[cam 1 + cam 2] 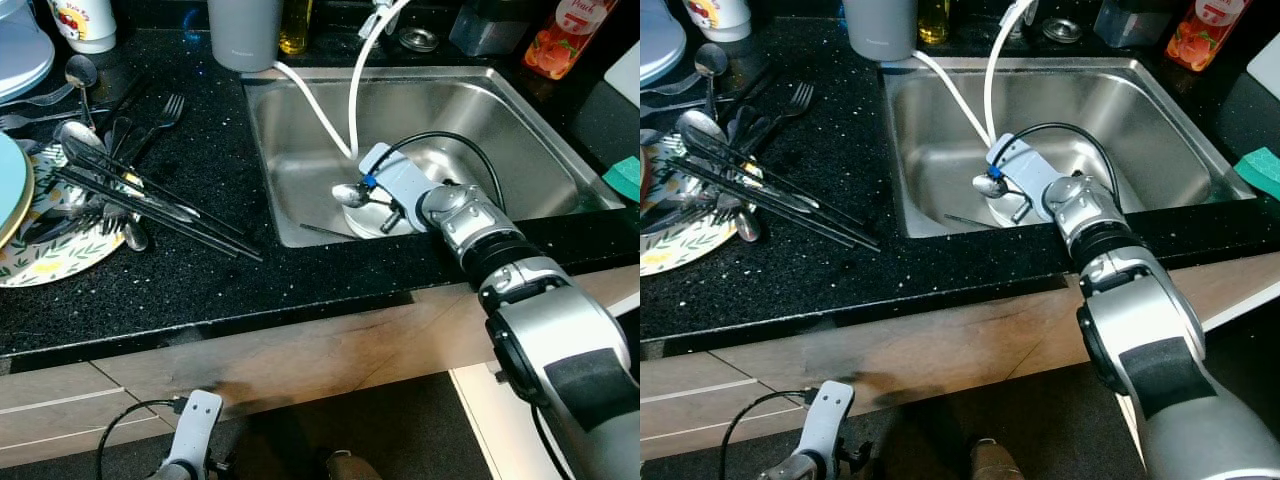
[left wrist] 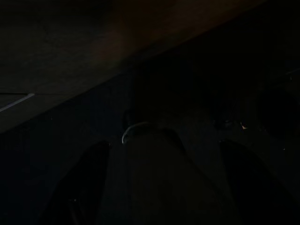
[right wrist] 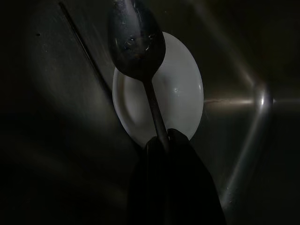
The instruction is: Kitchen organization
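My right gripper (image 3: 161, 143) reaches down into the steel sink (image 1: 300, 120) and is shut on the handle of a metal spoon (image 3: 137, 42). The spoon's bowl (image 1: 347, 194) hangs just above a small white dish (image 3: 185, 93) on the sink floor. In the eye views the dish (image 1: 362, 222) is partly hidden under my wrist. My left arm (image 1: 195, 425) hangs idle below the counter edge. In the dark left wrist view, the left gripper's two fingers (image 2: 84, 183) stand apart with nothing between them.
Chopsticks, forks and spoons (image 1: 120, 185) lie piled on the black counter left of the sink, beside stacked plates (image 1: 40, 250). Two white hoses (image 1: 355, 80) drop into the sink. A thin stick (image 1: 322, 232) lies on the sink floor. A grey cup (image 1: 244, 32) and bottles line the back; a green sponge (image 1: 628, 178) lies at the right.
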`<state>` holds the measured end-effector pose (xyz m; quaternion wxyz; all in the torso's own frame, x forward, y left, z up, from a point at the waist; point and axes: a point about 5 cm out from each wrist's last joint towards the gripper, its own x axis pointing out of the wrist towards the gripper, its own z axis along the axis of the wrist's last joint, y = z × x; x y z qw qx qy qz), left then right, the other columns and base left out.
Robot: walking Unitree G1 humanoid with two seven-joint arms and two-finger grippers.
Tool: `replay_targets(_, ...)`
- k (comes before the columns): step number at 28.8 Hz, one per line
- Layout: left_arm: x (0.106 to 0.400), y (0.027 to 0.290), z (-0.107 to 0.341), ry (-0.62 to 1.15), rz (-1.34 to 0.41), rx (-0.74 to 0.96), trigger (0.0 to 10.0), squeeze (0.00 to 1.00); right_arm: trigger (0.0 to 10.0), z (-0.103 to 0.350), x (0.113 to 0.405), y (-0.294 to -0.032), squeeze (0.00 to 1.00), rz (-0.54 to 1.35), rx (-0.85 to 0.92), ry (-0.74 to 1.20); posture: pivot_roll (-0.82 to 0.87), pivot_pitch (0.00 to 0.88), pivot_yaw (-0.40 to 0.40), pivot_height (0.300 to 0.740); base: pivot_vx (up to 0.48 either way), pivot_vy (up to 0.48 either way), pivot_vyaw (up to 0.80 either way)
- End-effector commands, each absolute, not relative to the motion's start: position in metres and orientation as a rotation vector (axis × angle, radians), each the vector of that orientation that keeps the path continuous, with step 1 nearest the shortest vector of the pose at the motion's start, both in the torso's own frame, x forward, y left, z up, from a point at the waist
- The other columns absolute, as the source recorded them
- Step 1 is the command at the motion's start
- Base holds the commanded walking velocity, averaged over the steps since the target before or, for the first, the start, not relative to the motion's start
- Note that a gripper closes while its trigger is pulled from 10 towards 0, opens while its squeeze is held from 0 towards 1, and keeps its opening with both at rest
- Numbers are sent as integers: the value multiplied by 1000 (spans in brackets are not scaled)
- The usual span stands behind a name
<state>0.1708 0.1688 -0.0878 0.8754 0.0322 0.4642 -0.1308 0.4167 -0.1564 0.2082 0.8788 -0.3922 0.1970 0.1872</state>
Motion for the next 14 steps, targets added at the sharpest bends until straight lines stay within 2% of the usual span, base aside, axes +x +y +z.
replay_targets(1, 107, 167, -112, 1201, -301, 25, 10000, 0, 10000, 202, 415, -157, 0, 392, -801, 432, 92, 220, -128, 740, 0, 0, 0)
replay_targets(2, 108, 166, -112, 1198, -298, 23, 10000, 0, 10000, 205, 417, -158, 1000, 369, -776, 416, 94, 218, -128, 740, 0, 0, 0)
replay_targets(11, 111, 166, -111, 1192, -295, 23, 10000, 0, 10000, 215, 419, -158, 1000, 352, -696, 370, 97, 210, -127, 740, 0, 0, 0)
replay_targets(12, 112, 166, -111, 1190, -293, 23, 10000, 0, 10000, 220, 420, -158, 412, 353, -644, 347, 99, 201, -126, 740, 0, 0, 0)
replay_targets(13, 114, 166, -110, 1186, -291, 23, 10000, 0, 10000, 230, 421, -157, 0, 370, -520, 298, 104, 197, -125, 740, 0, 0, 0)
replay_targets(14, 116, 166, -110, 1182, -289, 23, 10000, 0, 10000, 241, 422, -155, 0, 414, -381, 243, 104, 191, -125, 740, 0, 0, 0)
